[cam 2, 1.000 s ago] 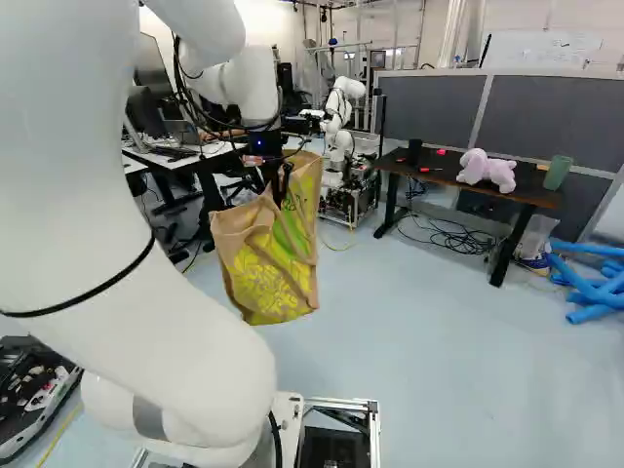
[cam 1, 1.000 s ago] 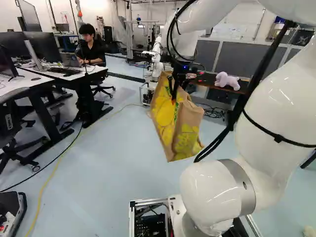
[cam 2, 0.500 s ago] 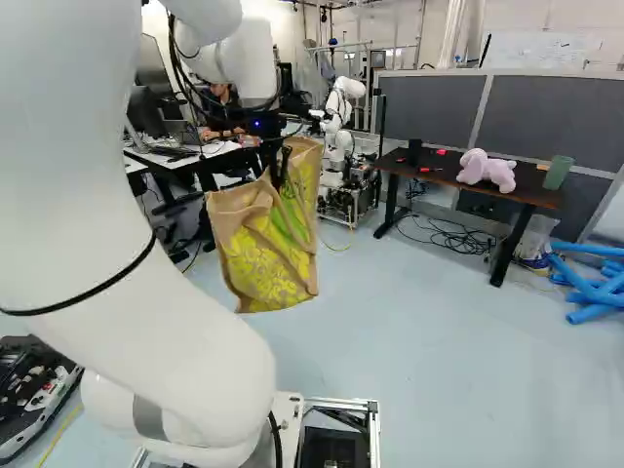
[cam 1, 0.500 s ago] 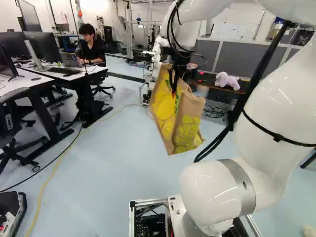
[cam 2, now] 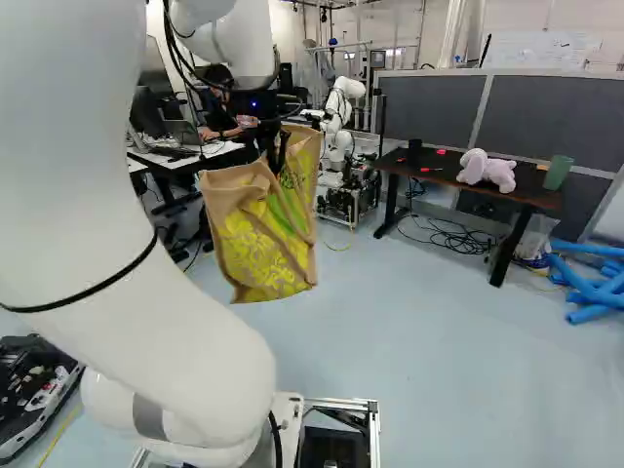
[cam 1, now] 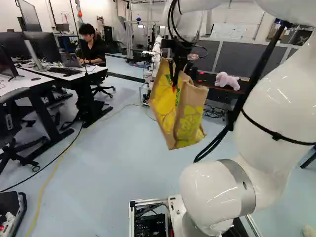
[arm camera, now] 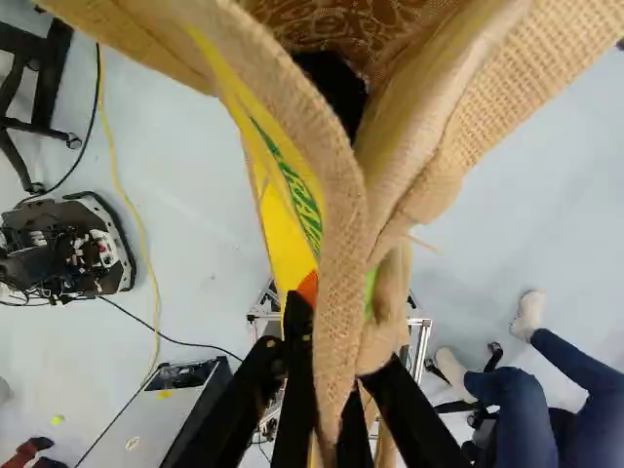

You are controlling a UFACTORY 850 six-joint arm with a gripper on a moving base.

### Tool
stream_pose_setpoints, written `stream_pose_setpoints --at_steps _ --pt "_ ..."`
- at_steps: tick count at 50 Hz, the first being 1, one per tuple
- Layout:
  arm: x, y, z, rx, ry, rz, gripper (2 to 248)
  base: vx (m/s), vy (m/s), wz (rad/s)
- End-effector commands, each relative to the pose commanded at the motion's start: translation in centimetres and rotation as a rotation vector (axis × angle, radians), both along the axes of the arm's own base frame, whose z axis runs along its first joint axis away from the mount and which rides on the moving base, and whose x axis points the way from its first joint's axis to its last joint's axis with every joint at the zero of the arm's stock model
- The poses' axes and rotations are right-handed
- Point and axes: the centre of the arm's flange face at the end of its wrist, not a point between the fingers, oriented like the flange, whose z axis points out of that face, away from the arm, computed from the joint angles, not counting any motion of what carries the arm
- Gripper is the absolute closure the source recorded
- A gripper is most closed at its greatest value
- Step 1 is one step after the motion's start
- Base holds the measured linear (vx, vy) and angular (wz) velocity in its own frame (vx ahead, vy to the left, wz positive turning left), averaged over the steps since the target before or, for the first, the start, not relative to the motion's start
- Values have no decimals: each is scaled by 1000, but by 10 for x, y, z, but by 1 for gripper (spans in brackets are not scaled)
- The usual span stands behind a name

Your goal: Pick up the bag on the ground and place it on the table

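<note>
The black two-fingered gripper (cam 1: 174, 86) pinches a tan woven bag with yellow panels (arm camera: 343, 229) above the pale blue-grey floor (arm camera: 190, 185)

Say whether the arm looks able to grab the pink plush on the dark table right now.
Probably not: the pincer is shut on the bag, leaving no free grip for the plush. Nothing covers the plush, but its table looks well ahead.

Monitors (cam 1: 44, 47) and a laptop (cam 1: 70, 59) stand on a white surface (cam 1: 20, 84). A pink plush toy (cam 2: 487, 169) sits near a green cup (cam 2: 558, 174). Blue tubes (cam 2: 588, 290) and a yellow cable (cam 1: 45, 185) lie on the floor (cam 2: 439, 370). Another robot (cam 2: 341, 117) stands upright.
</note>
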Motion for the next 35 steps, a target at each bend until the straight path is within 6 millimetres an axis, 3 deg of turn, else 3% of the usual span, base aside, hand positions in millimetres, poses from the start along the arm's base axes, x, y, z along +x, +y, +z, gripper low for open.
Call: stream_pose_setpoints --at_steps 35 --pt "5 0 55 2 1 6 229 0 0 0"
